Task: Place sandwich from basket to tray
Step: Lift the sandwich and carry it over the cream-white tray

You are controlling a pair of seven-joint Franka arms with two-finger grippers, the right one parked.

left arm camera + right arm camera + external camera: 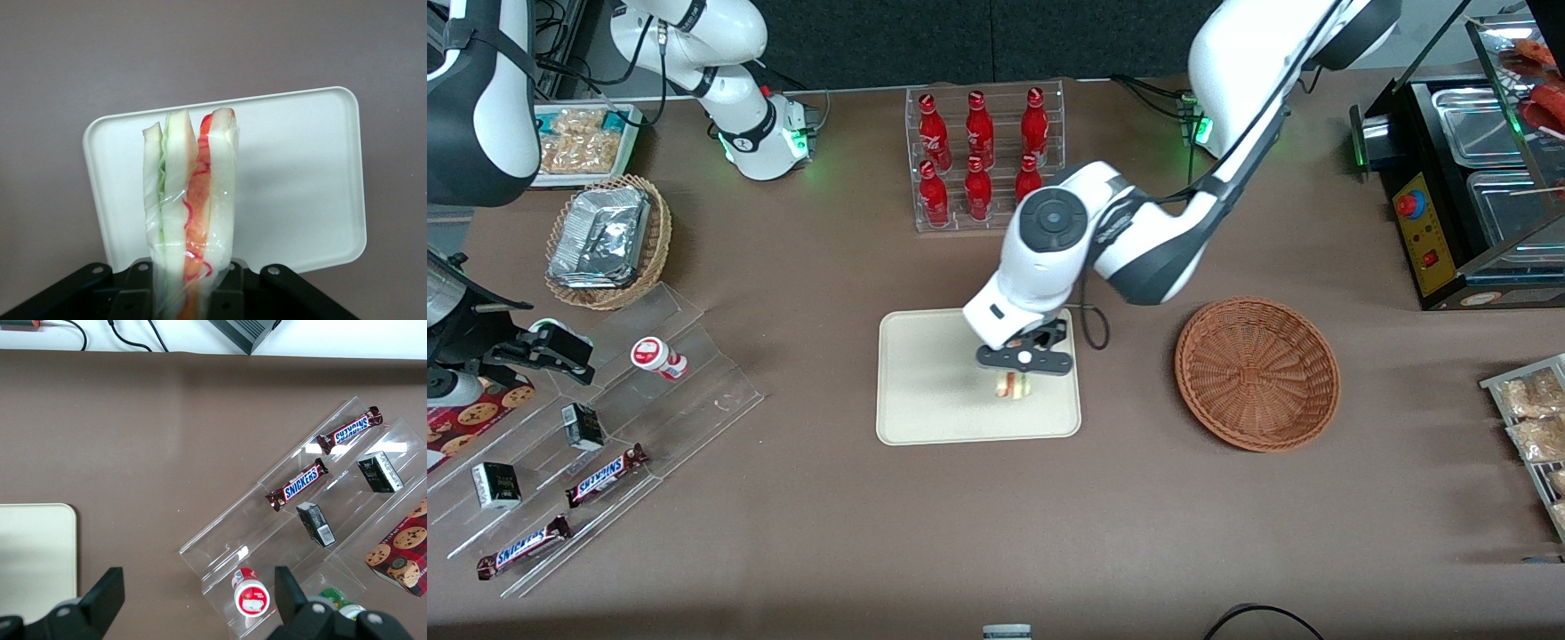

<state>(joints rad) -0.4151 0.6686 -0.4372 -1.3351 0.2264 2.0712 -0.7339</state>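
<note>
- The fingers [223, 300] of the left arm's gripper [1016, 373] were closed on the sandwich [1013, 385], pressing the wrapped wedge from both flat sides.
- In the wrist view the sandwich [190, 213] stood out from the fingers with its cut edge showing: pale bread slices, a green layer and a red-pink layer, all under clear plastic film.
- The gripper hung over the tray [925, 391], above the part of it nearest the basket; whether the sandwich touched the tray's surface could not be told.
- The tray, cream-beige with rounded corners and a low rim, lay flat on the brown worktop [996, 524]; its bare surface [300, 187] showed past the sandwich in the wrist view.
- The basket [1257, 372], a round reddish-brown wicker bowl, sat beside the tray toward the working arm's end of the worktop, apart from it, with nothing inside.
- A clear rack of red bottles [983, 156] stood farther from the front camera than the tray.
</note>
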